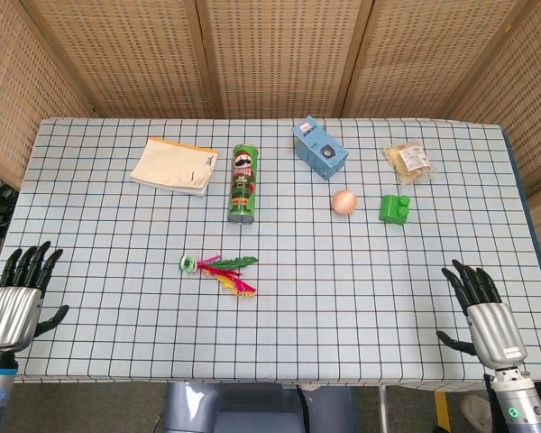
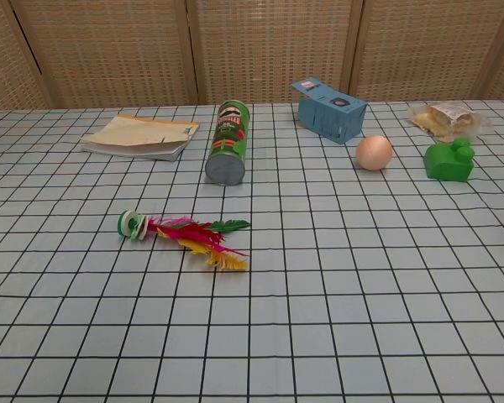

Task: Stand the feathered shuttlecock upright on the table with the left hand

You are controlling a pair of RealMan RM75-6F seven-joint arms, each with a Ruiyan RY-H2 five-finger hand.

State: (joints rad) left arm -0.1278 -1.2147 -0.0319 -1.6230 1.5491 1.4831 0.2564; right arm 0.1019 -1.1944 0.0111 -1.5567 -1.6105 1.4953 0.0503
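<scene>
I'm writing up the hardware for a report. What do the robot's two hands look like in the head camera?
Both look alike. The left hand and the right hand each have black, segmented fingers and a black thumb on a silvery metallic palm housing. The right hand's housing carries a small label too small to read, and below its wrist a small green light shows. Black cables are visible beside the table at the left edge.

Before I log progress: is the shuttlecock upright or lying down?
Lying down: the shuttlecock is flat on the table, base pointing left, feathers fanned right.
</scene>
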